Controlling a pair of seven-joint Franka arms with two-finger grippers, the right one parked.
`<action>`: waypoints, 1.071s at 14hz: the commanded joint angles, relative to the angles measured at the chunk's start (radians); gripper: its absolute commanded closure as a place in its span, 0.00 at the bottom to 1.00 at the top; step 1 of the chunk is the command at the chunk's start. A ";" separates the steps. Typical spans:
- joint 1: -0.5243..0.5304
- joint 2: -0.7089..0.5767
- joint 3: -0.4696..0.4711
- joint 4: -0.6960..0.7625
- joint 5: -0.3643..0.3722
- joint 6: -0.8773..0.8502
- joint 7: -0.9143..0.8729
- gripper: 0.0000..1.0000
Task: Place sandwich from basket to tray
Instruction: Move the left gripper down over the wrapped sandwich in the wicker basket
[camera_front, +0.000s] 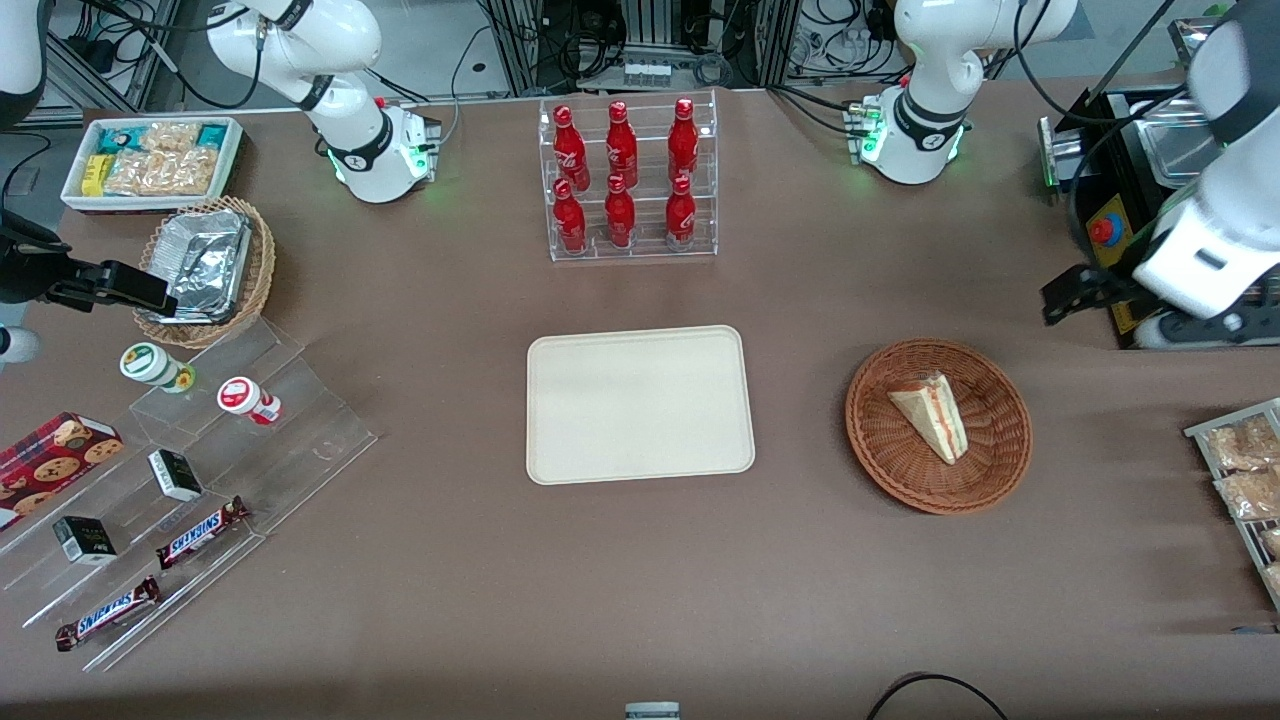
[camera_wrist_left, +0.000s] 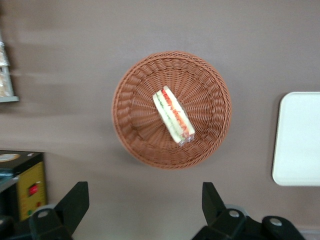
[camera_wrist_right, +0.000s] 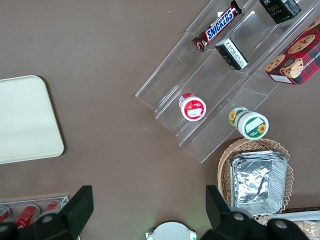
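The sandwich (camera_front: 930, 415) (camera_wrist_left: 172, 116), a clear-wrapped white wedge with red and green filling along its edge, lies in the round reddish-brown basket (camera_front: 992, 452) (camera_wrist_left: 137, 95). The cream tray (camera_front: 640, 405) (camera_wrist_left: 300, 140) lies flat beside the basket, toward the parked arm's end, with nothing on it. My gripper (camera_front: 1062, 295) (camera_wrist_left: 144, 202) hangs above the table, farther from the front camera than the basket and off toward the working arm's end. It is open, its fingers wide apart, with bare table between them.
A clear rack of red bottles (camera_front: 625, 180) stands farther from the camera than the tray. A black box with a red button (camera_front: 1105, 230) (camera_wrist_left: 30, 190) sits under my arm. A rack of snack packets (camera_front: 1240, 470) lies near the basket. Stepped acrylic shelves (camera_front: 200, 480) hold snacks.
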 joint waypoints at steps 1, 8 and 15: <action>-0.010 -0.020 -0.040 -0.177 0.005 0.190 -0.189 0.00; -0.010 0.045 -0.070 -0.408 0.005 0.543 -0.469 0.00; -0.011 0.173 -0.070 -0.414 0.005 0.631 -0.547 0.00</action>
